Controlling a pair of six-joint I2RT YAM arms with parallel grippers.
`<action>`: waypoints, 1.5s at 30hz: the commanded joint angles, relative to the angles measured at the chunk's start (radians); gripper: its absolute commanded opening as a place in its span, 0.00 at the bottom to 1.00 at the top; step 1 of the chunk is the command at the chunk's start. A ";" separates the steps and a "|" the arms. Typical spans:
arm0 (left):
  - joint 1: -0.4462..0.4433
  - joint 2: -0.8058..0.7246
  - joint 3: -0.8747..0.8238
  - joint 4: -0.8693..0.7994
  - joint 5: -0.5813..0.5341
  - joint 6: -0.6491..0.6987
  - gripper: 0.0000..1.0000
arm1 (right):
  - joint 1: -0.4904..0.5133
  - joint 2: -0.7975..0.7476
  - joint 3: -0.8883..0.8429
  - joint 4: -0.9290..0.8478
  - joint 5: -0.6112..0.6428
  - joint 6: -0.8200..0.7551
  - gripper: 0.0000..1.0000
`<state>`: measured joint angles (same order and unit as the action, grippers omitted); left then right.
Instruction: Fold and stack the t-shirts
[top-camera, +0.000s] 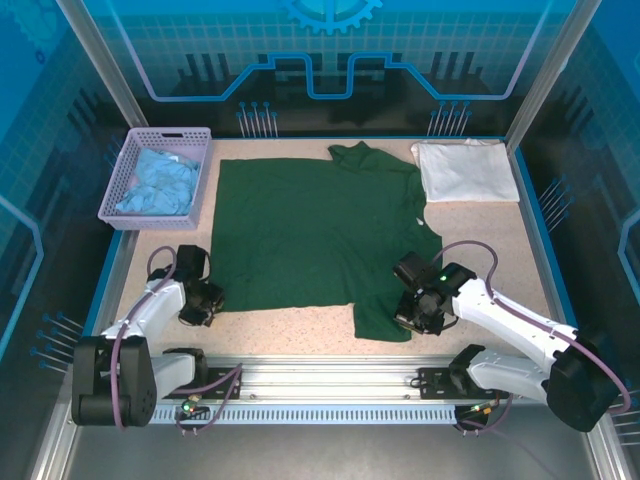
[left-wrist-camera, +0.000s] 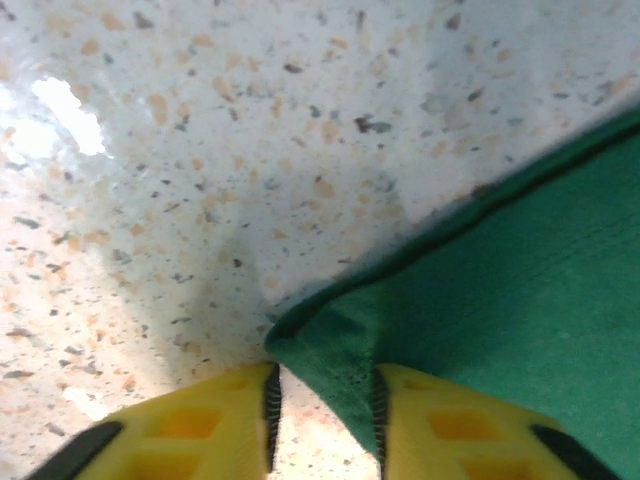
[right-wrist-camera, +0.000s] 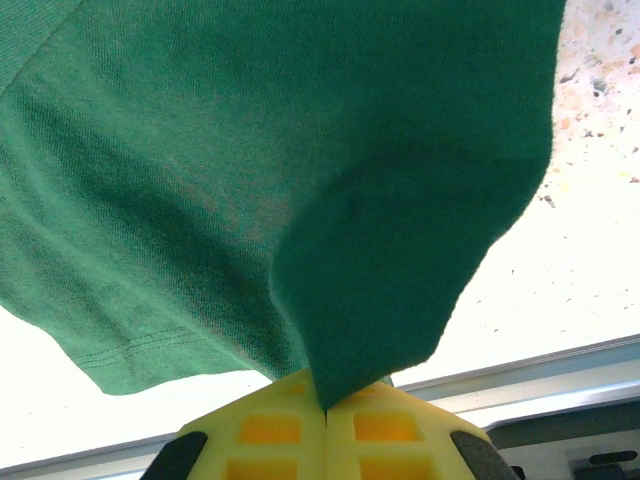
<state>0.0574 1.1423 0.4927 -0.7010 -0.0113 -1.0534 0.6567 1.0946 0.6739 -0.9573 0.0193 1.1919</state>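
My left gripper (left-wrist-camera: 325, 390): slightly apart, straddling green t-shirt's (top-camera: 310, 230) corner.
My right gripper (right-wrist-camera: 326, 392): clamped on its lifted edge.
Cloth: spread flat.

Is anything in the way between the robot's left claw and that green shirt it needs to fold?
Nothing visible stands in the way. The near corner of the dark green t-shirt lies right between the fingers of the left gripper, with bare speckled table beside it. The purple basket sits farther back, off to the side.
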 joint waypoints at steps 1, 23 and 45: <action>0.009 0.032 -0.006 0.055 -0.009 0.001 0.22 | 0.018 -0.013 0.005 -0.029 0.015 -0.005 0.01; 0.009 -0.096 0.105 -0.004 -0.021 0.094 0.00 | 0.011 -0.105 0.110 -0.150 0.155 -0.048 0.00; 0.011 0.254 0.471 0.052 -0.046 0.111 0.00 | -0.376 0.364 0.556 0.023 -0.006 -0.318 0.00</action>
<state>0.0620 1.3319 0.9054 -0.6563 -0.0231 -0.9619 0.3283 1.3651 1.1488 -0.9718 0.0528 0.9295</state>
